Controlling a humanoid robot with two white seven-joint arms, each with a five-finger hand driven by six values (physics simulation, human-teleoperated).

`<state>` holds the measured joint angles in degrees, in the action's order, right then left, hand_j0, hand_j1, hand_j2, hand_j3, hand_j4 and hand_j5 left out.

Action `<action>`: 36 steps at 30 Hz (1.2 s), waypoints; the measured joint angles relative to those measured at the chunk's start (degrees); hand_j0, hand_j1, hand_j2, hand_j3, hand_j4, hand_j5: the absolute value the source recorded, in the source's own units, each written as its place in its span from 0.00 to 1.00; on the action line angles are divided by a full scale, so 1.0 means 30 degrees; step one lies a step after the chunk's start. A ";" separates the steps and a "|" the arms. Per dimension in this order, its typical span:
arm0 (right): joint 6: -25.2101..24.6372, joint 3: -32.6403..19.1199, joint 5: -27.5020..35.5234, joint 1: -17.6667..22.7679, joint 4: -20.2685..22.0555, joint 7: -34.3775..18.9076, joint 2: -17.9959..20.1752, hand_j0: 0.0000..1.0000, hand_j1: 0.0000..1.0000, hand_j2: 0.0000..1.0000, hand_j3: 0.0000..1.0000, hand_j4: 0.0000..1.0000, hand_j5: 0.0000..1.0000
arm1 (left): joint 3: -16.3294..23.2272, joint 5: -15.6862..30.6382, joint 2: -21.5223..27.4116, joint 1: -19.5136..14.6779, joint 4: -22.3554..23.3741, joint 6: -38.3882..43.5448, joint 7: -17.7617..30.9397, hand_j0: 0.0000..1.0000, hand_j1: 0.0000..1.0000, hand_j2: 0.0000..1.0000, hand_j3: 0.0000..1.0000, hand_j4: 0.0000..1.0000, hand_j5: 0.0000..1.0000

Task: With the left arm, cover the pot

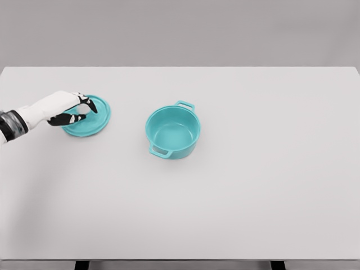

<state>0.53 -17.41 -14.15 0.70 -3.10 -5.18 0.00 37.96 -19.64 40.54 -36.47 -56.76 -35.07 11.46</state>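
A white bench (236,214) fills most of the frame, with a grey wall behind it along the top. At the left of the frame, a little above mid-height, a teal lid (93,121) lies flat on the bench. The left robot hand (70,109) reaches in from the left edge on a white arm and sits over the lid's left and middle part. Its dark fingers (66,118) are curled down around the centre of the lid, where the pale round knob shows between the thumb and fingers; whether the grip is fully closed cannot be told. The lid is still resting on the bench.

Near the centre of the frame, well apart from the lid and to its right, stands the teal pot (173,133). It is upright and uncovered, with 2 loop handles, 1 at its upper right and 1 at its lower left.
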 measured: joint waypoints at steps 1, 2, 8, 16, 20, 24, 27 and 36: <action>0.0000 0.0000 0.0000 0.0000 -0.0001 0.0000 0.0000 1.00 1.00 1.00 1.00 1.00 1.00 | 0.0001 0.0019 0.0065 0.0000 -0.0148 0.0000 0.0000 0.52 0.52 0.52 0.52 0.52 0.52; 0.0000 0.0000 0.0000 0.0000 0.0001 0.0000 0.0000 1.00 1.00 1.00 1.00 1.00 1.00 | 0.0002 0.0035 0.0132 0.0000 -0.0320 0.0000 0.0000 0.52 0.52 0.52 0.52 0.52 0.52; 0.0000 0.0000 0.0000 0.0000 0.0008 0.0000 0.0000 1.00 1.00 1.00 1.00 1.00 1.00 | 0.0001 0.0104 0.0659 0.0059 -0.1717 0.0000 -0.0022 0.52 0.52 0.52 0.52 0.52 0.52; 0.0000 0.0000 0.0000 0.0000 0.0004 0.0000 0.0000 1.00 1.00 1.00 1.00 1.00 1.00 | 0.0007 0.0129 0.0992 0.0029 -0.3218 0.0000 -0.0028 0.51 0.51 0.51 0.51 0.51 0.51; 0.0000 0.0000 0.0000 0.0000 0.0006 0.0000 0.0000 1.00 1.00 1.00 1.00 1.00 1.00 | 0.0030 0.0123 0.1001 0.0029 -0.3812 0.0001 -0.0028 0.51 0.51 0.51 0.51 0.51 0.51; 0.0000 0.0000 0.0000 0.0000 0.0006 0.0000 0.0000 1.00 1.00 1.00 1.00 1.00 1.00 | 0.0110 0.0119 0.0922 0.0000 -0.4318 0.0001 -0.0029 0.51 0.51 0.51 0.51 0.51 0.51; 0.0000 0.0000 0.0000 0.0000 0.0005 0.0000 0.0000 1.00 1.00 1.00 1.00 1.00 1.00 | 0.0240 0.0123 0.0847 0.0000 -0.4693 0.0000 -0.0028 0.51 0.51 0.51 0.51 0.51 0.51; 0.0000 0.0000 0.0000 0.0000 0.0010 0.0000 0.0000 1.00 1.00 1.00 1.00 1.00 1.00 | 0.0490 0.0115 0.0552 -0.0059 -0.5390 0.0000 -0.0034 0.51 0.51 0.51 0.51 0.51 0.51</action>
<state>0.53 -17.41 -14.15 0.70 -3.07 -5.18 0.00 39.43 -19.29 42.19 -36.65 -72.93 -35.07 11.35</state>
